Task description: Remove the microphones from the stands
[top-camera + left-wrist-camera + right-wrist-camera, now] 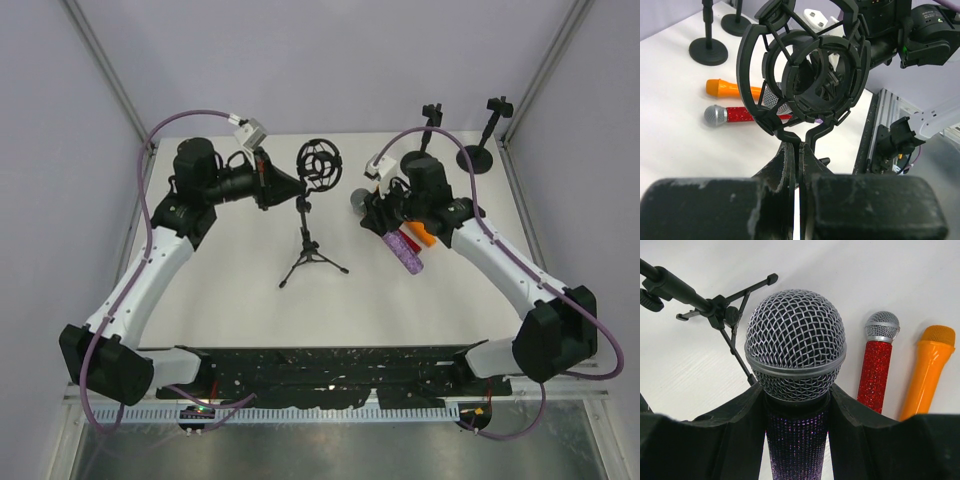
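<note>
Overhead, your right gripper point(385, 222) is clamped on the purple microphone point(404, 250), which sits clear of the empty shock mount point(318, 163). A careless swing could knock its tail into the orange microphone point(424, 236) just beside it.

From the left wrist, your left gripper point(799, 165) pinches the tripod stand point(801, 145) below the mount, jaws almost together. Release early and the stand may tip.

From the right wrist, the fingers point(730, 430) squeeze the glitter handle under the mesh head. The long axis runs diagonally, head toward the stand, tail toward you.
</note>
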Action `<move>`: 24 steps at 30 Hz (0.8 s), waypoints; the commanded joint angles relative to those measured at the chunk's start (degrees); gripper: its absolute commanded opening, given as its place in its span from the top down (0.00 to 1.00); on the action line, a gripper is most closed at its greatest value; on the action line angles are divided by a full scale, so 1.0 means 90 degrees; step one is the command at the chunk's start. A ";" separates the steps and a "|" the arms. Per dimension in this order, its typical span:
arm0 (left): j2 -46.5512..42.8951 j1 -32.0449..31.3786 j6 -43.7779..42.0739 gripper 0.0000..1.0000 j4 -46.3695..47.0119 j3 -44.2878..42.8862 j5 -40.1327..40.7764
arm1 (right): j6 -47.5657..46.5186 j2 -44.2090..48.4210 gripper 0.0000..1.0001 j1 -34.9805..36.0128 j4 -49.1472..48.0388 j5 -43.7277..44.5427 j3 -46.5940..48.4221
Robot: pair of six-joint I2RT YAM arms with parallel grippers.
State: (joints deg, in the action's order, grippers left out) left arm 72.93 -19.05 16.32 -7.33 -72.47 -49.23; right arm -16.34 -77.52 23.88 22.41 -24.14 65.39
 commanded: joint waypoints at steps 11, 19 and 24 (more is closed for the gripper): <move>-0.0086 0.0320 -0.0358 0.86 0.0317 0.0249 0.0158 | 0.0223 -0.1103 0.94 0.0139 -0.0264 0.0095 0.0518; 0.0042 0.0329 -0.0182 0.49 0.0346 0.0191 0.0002 | 0.0126 -0.1592 0.89 0.0286 -0.0313 0.0182 0.0606; -0.0007 0.0349 -0.0143 0.27 0.0258 0.0142 -0.0106 | 0.0116 -0.1992 0.88 0.0355 -0.0283 0.0280 0.0733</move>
State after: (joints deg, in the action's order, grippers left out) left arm 73.58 -16.36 14.57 -6.50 -69.23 -48.12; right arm -14.90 -93.95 26.44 22.31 -22.33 68.31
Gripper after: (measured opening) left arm 0.651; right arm 0.502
